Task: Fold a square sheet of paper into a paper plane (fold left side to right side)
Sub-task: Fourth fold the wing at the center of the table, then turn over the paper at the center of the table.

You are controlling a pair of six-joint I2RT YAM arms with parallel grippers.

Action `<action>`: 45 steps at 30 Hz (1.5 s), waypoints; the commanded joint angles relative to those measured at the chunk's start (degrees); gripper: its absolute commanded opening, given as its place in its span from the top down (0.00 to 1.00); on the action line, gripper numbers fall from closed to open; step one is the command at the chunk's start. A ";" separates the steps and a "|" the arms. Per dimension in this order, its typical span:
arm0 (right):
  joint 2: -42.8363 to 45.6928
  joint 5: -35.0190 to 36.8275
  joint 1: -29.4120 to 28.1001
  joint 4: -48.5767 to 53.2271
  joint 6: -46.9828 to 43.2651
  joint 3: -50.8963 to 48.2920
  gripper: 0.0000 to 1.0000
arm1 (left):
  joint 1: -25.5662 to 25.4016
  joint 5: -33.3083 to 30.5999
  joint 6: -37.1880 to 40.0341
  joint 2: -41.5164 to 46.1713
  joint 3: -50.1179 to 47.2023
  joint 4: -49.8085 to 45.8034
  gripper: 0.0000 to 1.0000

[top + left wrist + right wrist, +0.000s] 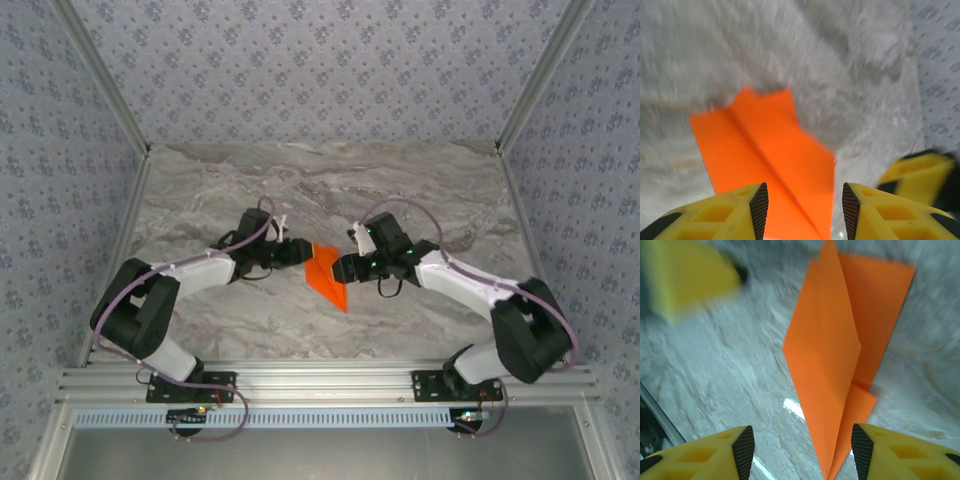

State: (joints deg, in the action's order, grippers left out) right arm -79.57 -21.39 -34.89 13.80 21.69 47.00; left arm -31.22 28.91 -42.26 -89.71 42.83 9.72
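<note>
The orange paper plane (327, 275) lies on the marble table between my two grippers, a folded dart with its tip toward the near edge. In the left wrist view the paper plane (770, 160) lies flat with a centre crease, and my left gripper (805, 210) stands open just above its near part. In the right wrist view the paper plane (840, 355) has one flap raised, and my right gripper (800, 452) is open over its pointed end. The left gripper (292, 252) and right gripper (345, 268) flank the plane closely.
The marble table (320, 190) stretches back to patterned walls. An aluminium rail (320, 385) runs along the near edge by the arm bases. The right gripper's yellow finger (920, 172) appears at the right of the left wrist view.
</note>
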 commanded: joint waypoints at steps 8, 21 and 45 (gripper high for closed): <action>14.24 6.67 2.95 0.12 1.83 -8.70 0.30 | -4.22 -2.10 -5.21 -10.14 4.30 5.25 0.54; 20.89 1.51 9.38 0.65 2.86 -12.73 0.27 | -5.32 0.51 -6.29 -18.86 10.37 6.54 0.55; 13.92 -35.15 19.87 -32.65 22.22 -19.69 0.00 | -4.24 -0.67 -4.49 -0.16 19.42 -1.20 0.99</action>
State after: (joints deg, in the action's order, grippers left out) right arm -64.66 -50.89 -14.98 -9.54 37.80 27.14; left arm -35.99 28.82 -48.14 -93.23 59.00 11.64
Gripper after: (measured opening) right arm 0.999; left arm 0.040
